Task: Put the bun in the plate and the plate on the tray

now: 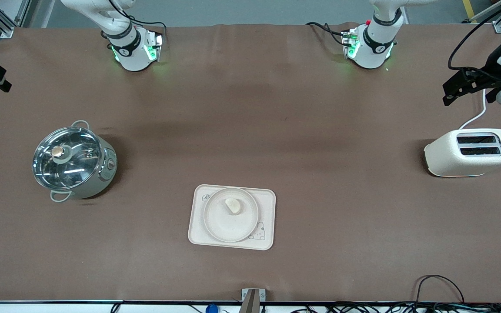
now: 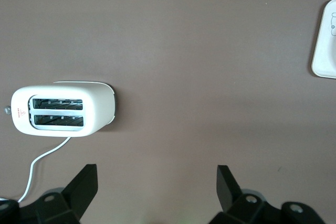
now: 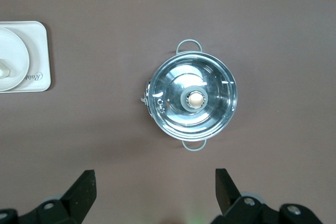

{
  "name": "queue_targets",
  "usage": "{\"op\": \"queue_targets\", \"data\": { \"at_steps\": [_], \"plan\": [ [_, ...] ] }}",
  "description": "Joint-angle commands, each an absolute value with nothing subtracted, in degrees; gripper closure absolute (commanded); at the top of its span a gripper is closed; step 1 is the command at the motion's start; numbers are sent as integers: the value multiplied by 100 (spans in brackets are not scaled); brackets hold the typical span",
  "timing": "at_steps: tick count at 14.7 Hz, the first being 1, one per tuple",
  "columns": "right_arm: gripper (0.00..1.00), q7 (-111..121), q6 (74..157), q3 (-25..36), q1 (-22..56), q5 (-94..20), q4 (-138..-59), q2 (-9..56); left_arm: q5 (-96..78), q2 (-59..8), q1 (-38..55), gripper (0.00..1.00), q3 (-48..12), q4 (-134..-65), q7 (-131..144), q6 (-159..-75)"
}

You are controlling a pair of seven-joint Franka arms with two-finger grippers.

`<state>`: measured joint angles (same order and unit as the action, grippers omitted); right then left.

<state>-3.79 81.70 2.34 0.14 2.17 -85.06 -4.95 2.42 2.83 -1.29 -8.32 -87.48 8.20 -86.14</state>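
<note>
Bun [image 1: 233, 205] first: you'll find it lying in the plate [image 1: 220, 226], a little off the plate's middle toward the robots' bases. The plate in turn sits on the tray [image 1: 266, 204], covering most of it, so that only a scrap of the script shows at one corner and the bunny drawing at the corner nearest the front camera on the left arm's side. The tray rests flat on the brown tabletop [image 1: 250, 130], about midway between the two ends and close to the front camera's edge.

Your right gripper [image 3: 155, 190] hangs high over the right arm's end of the tabletop with its jaws spread wide and nothing between them. Its wrist view looks straight down on a steel pot [image 3: 191, 100] with a glass lid (the round knob sits at the lid's centre and a loop handle at each side). A corner of the tray and an edge of the plate show at the border of that view, well apart from the pot.

Your left gripper [image 2: 157, 187] hangs high over the left arm's end, jaws likewise spread and empty. Under it you see a white two-slot toaster [image 2: 63, 109] with its white cord [image 2: 44, 161] trailing off across the tabletop; the tray's bunny corner shows at the edge of that view, well apart from the toaster.

The left arm waits and the right arm is moving, both clear of the tray.
</note>
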Motion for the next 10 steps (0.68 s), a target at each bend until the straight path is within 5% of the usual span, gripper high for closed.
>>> {"op": "queue_targets", "data": {
  "at_steps": [1,10],
  "plan": [
    [0,-343,8358,141,-192,-60,-8842,-756,149,272,-132,0,-887,-8657,738,-8473],
    [0,-79,8385,255,-36,-97,-8877,-765,-79,272,-123,0,-905,-8648,773,-8235]
  ]
}}
